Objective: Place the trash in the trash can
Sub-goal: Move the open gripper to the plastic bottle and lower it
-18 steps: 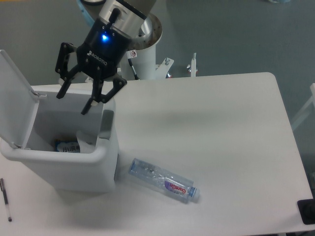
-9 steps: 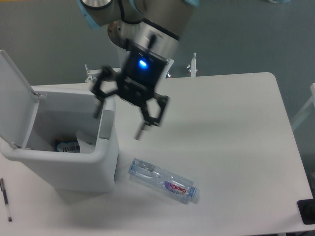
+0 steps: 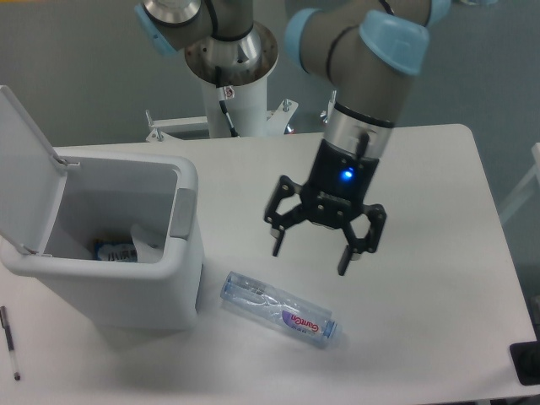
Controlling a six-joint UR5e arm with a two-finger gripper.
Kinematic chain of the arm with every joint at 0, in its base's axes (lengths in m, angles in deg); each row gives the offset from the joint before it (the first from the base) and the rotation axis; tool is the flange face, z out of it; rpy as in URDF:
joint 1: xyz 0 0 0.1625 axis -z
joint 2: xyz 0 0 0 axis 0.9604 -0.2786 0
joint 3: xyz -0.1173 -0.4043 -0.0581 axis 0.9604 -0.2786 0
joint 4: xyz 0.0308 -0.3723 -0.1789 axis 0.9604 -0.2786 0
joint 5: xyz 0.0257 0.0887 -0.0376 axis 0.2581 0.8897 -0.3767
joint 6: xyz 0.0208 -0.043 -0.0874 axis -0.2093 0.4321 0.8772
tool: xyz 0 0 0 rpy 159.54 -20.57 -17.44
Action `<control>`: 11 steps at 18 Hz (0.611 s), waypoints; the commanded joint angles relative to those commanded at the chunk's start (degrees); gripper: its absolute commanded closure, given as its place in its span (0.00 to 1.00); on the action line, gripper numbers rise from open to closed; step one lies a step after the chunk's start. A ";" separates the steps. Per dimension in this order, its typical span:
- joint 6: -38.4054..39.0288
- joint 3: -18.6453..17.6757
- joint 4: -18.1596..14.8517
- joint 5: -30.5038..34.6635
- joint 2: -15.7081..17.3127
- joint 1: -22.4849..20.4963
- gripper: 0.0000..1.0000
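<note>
A clear plastic water bottle [image 3: 280,310] with a pink-and-blue label lies on its side on the white table, just right of the trash can. The trash can [image 3: 181,295] is a white-grey bin at the left with its lid [image 3: 24,164] flipped up. Inside it lie a white paper wrapper [image 3: 145,243] and a blue-labelled item [image 3: 114,251]. My gripper [image 3: 310,260] hangs open and empty over the table, high above the bottle, fingers pointing down.
A thin black pen [image 3: 9,342] lies at the table's front left, beside the bin. A dark object [image 3: 526,363] sits at the front right corner. The robot's white base column [image 3: 234,93] stands behind the table's far edge.
The open gripper has swung right from above the trash can, across the table, to a spot over the bottle. The bottle and bin have not moved.
</note>
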 joint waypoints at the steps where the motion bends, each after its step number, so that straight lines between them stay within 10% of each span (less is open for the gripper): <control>1: 3.51 -0.09 -0.09 1.32 -0.09 0.17 0.00; 11: 26.47 2.37 -4.73 15.47 -7.20 2.55 0.00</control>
